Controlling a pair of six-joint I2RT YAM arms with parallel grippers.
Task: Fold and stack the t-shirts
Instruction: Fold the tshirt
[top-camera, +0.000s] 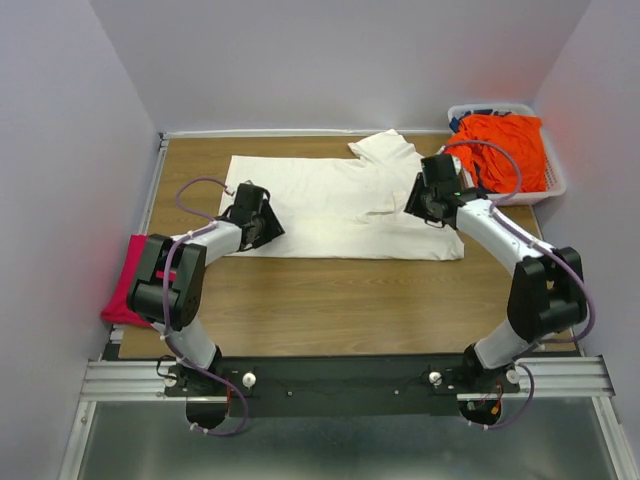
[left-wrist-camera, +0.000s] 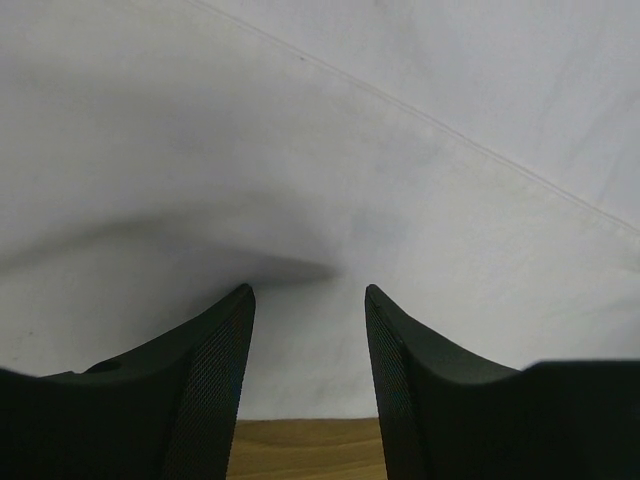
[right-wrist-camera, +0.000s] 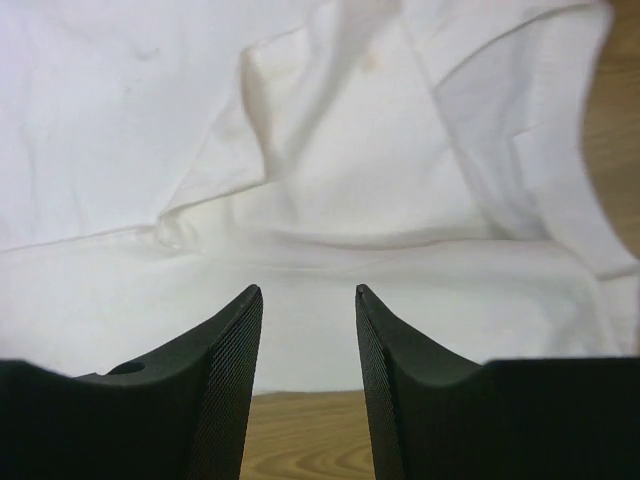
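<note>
Where the table (top-camera: 330, 300) meets the lower left edge of the top view, the pink shirt (top-camera: 122, 292) lies partly hidden behind the left arm.

Farther in, the left gripper (left-wrist-camera: 308, 295) sits over the near left corner of the cream shirt (top-camera: 330, 205). Its jaws are spread with nothing between them. Its wrist view shows a low ridge of cloth just beyond the fingertips.

The right gripper (right-wrist-camera: 308, 292) sits over the shirt's right end, at centre right of the top view. Its jaws are likewise spread and empty, with a turned-over sleeve and creases just ahead.

The cream shirt lies flat at frame centre, its long axis running left to right. Each gripper has one end beneath it, and the body stretches between them. We judge that the coming fold turns on this relation: the cloth lies ahead of and below both sets of fingers, with each arm nearer its own end.

Farthest, at the upper right, the orange shirt (top-camera: 505, 148) lies heaped in the white basket (top-camera: 553, 183), nearer the right arm.
</note>
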